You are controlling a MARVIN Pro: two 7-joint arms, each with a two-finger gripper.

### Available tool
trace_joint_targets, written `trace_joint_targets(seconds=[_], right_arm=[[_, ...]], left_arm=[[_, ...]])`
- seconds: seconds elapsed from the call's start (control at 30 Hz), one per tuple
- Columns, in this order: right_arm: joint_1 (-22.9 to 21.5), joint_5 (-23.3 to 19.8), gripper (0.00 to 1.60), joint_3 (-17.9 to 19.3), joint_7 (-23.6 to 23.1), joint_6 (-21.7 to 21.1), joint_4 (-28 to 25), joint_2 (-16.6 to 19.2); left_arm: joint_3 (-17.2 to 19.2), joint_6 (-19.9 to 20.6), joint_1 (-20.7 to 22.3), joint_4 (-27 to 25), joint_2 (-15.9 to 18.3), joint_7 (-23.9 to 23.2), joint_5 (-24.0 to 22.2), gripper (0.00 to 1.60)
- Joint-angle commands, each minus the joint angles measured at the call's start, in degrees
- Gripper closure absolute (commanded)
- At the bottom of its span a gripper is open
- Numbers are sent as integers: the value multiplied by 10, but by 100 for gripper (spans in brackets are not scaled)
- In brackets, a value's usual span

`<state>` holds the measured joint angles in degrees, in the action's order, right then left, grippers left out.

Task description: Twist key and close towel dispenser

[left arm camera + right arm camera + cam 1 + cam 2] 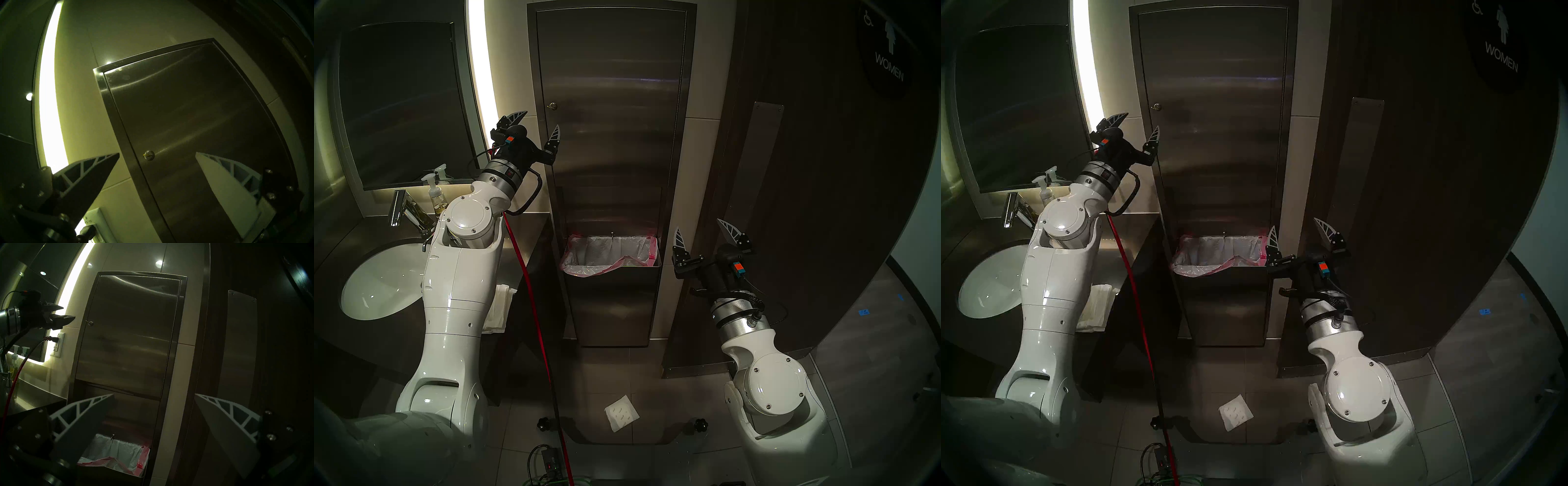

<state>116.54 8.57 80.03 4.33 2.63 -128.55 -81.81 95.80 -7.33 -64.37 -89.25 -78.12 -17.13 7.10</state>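
Hovering: left claw [538, 123] agape below key [552, 106]; right claw [704, 231] agape, idle

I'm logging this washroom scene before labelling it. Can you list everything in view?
towel dispenser: 1, brushed steel, wall centre, door looks shut
key: 1, brass, in the door's round lock
bin liner: 1, clear with pink edge, in dispenser's bin
mirror: 1, dark, left wall
soap bottle: 1, clear, by faucet
faucet: 1, chrome, over sink
sink: 1, white, lower left
paper sheet: 1, white, floor
wooden door: 1, dark, right
left end effector: 1, open, below lock
right end effector: 1, open, right of bin
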Motion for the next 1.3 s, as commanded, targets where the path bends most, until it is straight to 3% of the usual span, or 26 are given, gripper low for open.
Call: trace_joint_targets(seconds=[0.0,0.37,0.47,1.27], right_arm=[[-4,1,0,1,1,0,-10,0],[-4,-1,0,0,3,0,-11,2],[-4,-1,0,0,4,-1,-11,3],[-5,-4,0,-3,9,-1,-11,8]], left_arm=[[24,-4,-8,-10,-20,25,-21,0],[35,-9,-30,-28,-22,31,-30,0],[45,-10,-34,-33,-25,22,-52,0],[50,-9,-34,-33,-29,14,-53,0]])
